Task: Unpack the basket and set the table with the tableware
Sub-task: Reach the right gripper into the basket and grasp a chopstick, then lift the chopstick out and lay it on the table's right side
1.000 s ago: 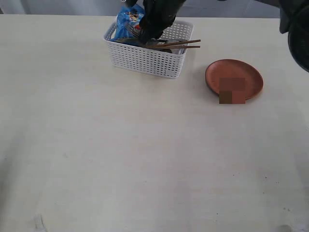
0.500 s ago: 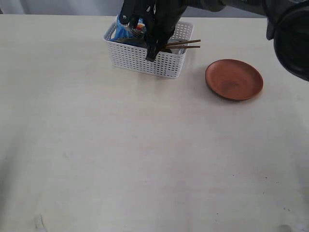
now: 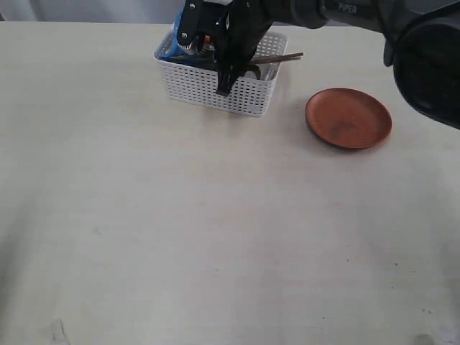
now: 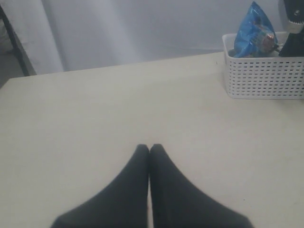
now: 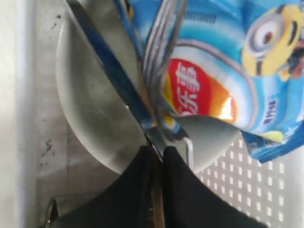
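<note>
The white basket (image 3: 190, 85) stands at the back of the table (image 3: 215, 237); the left wrist view shows the basket (image 4: 263, 78) too. My right gripper (image 3: 223, 85) reaches in at its front wall. In the right wrist view this gripper (image 5: 156, 149) is closing on the wooden chopsticks, beside a steel knife (image 5: 102, 52) and fork (image 5: 164, 42), which lie over a pale bowl (image 5: 90, 109). Wooden chopsticks (image 3: 284, 57) stick out over the basket's right rim. The brown plate (image 3: 348, 117) lies on the table to the right. My left gripper (image 4: 149, 147) is shut and empty over bare tabletop.
A blue snack bag (image 3: 188, 32) stands in the basket's left end, close behind the cutlery (image 5: 223, 71), and also shows in the left wrist view (image 4: 256, 31). The right arm (image 3: 338, 11) crosses the back edge above the plate.
The right gripper has dropped lower at the basket's front wall. The chopsticks' free ends have shifted up and slightly right. The plate and the basket have stayed put.
</note>
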`<act>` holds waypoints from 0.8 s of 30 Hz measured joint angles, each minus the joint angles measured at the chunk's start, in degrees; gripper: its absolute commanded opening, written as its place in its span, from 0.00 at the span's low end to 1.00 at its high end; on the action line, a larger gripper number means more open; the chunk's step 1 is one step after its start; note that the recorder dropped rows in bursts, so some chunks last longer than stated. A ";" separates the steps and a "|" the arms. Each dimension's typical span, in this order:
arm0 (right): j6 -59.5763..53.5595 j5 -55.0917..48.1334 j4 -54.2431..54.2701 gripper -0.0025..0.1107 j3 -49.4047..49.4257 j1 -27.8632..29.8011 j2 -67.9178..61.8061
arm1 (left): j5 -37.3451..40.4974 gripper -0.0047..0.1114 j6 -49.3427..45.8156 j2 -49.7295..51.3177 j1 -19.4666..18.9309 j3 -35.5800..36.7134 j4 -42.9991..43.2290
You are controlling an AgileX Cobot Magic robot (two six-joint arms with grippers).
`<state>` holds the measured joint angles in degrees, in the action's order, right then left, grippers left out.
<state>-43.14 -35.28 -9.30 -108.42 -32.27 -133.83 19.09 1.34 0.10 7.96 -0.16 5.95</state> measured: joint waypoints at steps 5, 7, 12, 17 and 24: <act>-0.75 -0.21 0.00 0.02 0.00 0.00 -0.04 | 0.00 0.04 0.00 0.00 0.00 0.00 0.00; -0.75 -0.64 0.00 0.02 0.00 0.00 0.20 | 0.00 0.04 0.00 0.00 0.00 0.00 0.00; -0.75 -1.38 0.00 0.02 0.00 0.00 2.51 | 0.00 0.04 0.00 0.00 0.00 0.00 0.00; -0.89 -1.74 0.00 0.02 0.00 0.00 4.99 | 0.00 0.04 0.00 0.00 0.00 0.00 0.00; -0.89 -5.91 0.00 0.02 0.00 0.00 6.09 | 0.00 0.04 0.00 0.00 0.00 0.00 0.00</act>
<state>-44.03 -41.19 -9.30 -108.42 -32.27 -127.75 19.09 1.34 0.10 7.96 -0.16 5.95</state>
